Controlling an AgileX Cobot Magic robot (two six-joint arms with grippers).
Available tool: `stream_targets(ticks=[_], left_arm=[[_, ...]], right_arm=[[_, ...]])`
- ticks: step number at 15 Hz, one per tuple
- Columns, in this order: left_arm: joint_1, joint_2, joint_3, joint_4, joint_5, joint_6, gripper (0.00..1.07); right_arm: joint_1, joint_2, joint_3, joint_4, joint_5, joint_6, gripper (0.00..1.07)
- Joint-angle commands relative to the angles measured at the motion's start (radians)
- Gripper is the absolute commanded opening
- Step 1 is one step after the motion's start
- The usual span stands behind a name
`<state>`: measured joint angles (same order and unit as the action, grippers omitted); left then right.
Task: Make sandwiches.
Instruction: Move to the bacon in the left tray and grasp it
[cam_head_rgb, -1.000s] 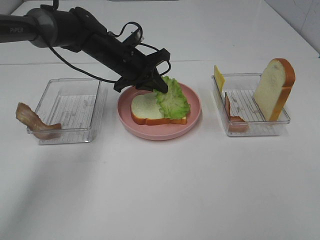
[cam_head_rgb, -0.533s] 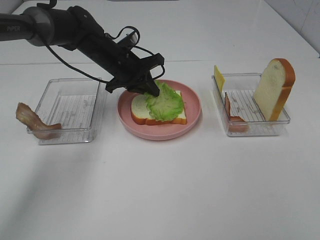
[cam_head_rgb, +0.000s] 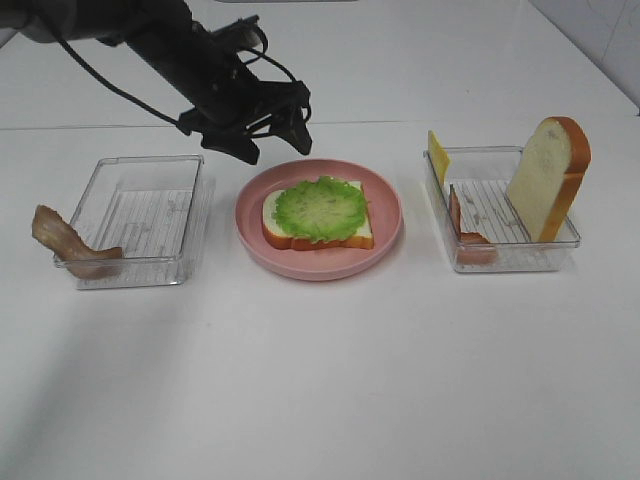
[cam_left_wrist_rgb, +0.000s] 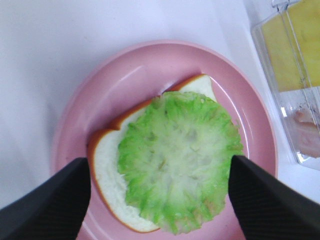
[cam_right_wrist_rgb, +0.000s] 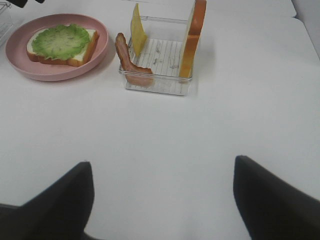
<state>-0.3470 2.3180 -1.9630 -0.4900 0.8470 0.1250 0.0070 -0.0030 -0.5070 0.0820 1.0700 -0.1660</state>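
Lettuce lies flat on the bread on the pink plate. Left gripper hangs wide and empty behind the plate, and the right gripper is wide too. Bacon left of the plate looks next.

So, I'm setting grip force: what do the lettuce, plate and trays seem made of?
Lettuce: probably soft plastic or rubber, slightly glossy, with moulded ruffles. Plate: likely plastic, even pink, smooth satin sheen. Trays: clear rigid plastic, see-through walls and ribbed floors.
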Motion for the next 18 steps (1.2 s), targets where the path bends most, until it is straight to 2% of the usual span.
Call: stream_targets(ticks=[1, 4, 9, 13, 16, 18], left_arm=[[0.003, -0.068, -0.001, 0.105, 0.022, -0.041, 0.73], [0.003, -0.164, -0.001, 0.247, 0.126, -0.066, 0.71], [0.006, -0.247, -0.001, 0.370, 0.259, -0.056, 0.71], [0.103, -0.260, -0.001, 0.382, 0.418, -0.063, 0.71], [0.185, -0.265, 0.001, 0.378, 0.440, -0.095, 0.71], [0.201, -0.284, 0.022, 0.380, 0.440, -0.114, 0.71]], right_arm=[[-0.006, -0.012, 0.004, -0.001, -0.008, -0.006, 0.75], [-0.006, -0.012, 0.004, -0.001, -0.008, -0.006, 0.75], [-0.006, -0.012, 0.004, -0.001, -0.008, -0.006, 0.75], [-0.006, -0.012, 0.004, -0.001, -0.008, -0.006, 0.75], [-0.006, -0.012, 0.004, -0.001, -0.008, -0.006, 0.75], [-0.006, -0.012, 0.004, -0.001, -0.008, -0.006, 0.75]])
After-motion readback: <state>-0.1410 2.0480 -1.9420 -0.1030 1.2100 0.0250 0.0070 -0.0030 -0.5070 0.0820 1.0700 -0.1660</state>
